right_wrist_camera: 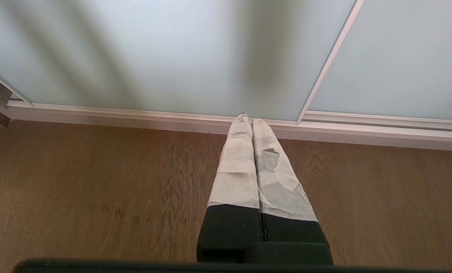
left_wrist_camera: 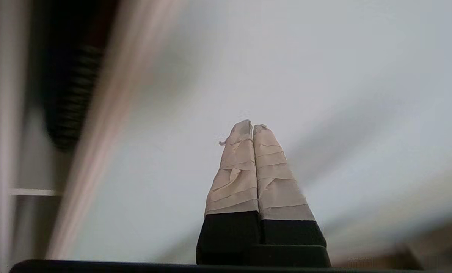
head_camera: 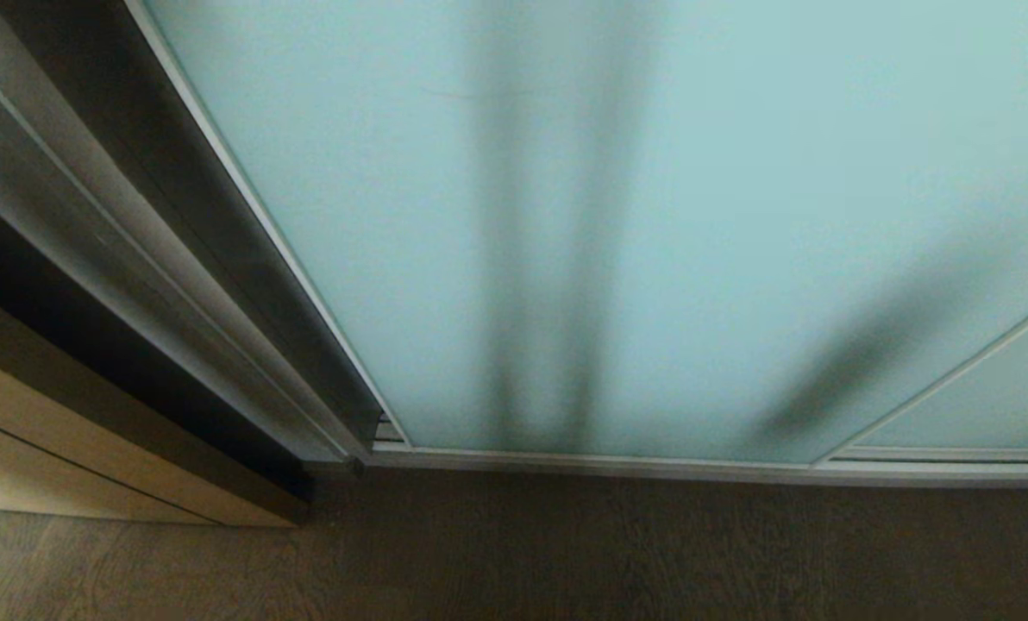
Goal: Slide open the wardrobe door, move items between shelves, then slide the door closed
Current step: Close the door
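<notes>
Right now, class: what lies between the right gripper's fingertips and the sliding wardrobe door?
In the right wrist view, only bare wooden floor and the silver floor track separate the right gripper from the sliding wardrobe door.

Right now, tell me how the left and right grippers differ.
The left gripper points at the frosted glass door; the right gripper points down over the wooden floor by the door's bottom rail. Both have taped fingers pressed shut, holding nothing.
</notes>
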Controlling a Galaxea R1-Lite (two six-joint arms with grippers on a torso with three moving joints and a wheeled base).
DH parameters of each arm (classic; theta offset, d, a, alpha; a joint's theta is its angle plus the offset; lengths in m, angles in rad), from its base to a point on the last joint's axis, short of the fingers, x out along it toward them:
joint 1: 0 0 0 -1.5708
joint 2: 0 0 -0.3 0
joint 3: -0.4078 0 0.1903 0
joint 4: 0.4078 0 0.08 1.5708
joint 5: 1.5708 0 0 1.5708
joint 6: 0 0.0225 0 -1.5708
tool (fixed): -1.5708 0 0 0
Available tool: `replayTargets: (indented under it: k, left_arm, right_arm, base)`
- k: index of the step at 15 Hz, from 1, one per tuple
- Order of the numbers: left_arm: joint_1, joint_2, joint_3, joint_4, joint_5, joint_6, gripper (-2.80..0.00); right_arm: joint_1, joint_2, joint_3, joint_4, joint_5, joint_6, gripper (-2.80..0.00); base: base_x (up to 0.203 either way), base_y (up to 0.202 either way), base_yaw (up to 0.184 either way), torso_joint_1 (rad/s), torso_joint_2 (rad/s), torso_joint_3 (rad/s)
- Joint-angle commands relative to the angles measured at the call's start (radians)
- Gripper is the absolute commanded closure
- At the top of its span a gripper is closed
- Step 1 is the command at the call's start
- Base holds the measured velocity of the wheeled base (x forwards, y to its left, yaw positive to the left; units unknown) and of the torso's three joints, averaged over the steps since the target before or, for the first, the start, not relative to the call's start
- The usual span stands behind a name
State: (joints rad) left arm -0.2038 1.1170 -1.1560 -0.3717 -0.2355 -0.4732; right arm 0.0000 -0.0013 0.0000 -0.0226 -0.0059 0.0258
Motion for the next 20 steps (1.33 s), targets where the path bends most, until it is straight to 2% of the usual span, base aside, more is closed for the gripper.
replayTargets:
  k: [1,2,8,13,20]
  left_arm:
    - [0.0,-0.039,0.012,-0.003,-0.073,-0.002,0.0]
    - [0.0,-0.034,0.013,-0.003,-0.091,-0.002,0.0]
    - [0.002,0.097,0.013,-0.043,-0.081,-0.001,0.0]
    - [0.013,0.2,0.013,-0.162,-0.018,-0.007,0.0]
    - [0.101,0.248,0.01,-0.165,-0.015,-0.008,0.0]
  right_arm:
    - [0.0,0.0,0.0,0.0,0.0,0.0,0.0]
    - [0.0,0.0,0.0,0.0,0.0,0.0,0.0]
    - [0.0,-0.001,0.0,0.0,0.0,0.0,0.0]
    - [0.0,-0.001,0.0,0.0,0.0,0.0,0.0]
    - [0.0,0.0,0.0,0.0,0.0,0.0,0.0]
  base:
    - [0.0,0.0,0.0,0.0,0.0,0.0]
    - [0.0,0.0,0.0,0.0,0.0,0.0]
    - [0.0,0.0,0.0,0.0,0.0,0.0]
    - [0.0,0.0,0.0,0.0,0.0,0.0]
    - [0.0,0.0,0.0,0.0,0.0,0.0]
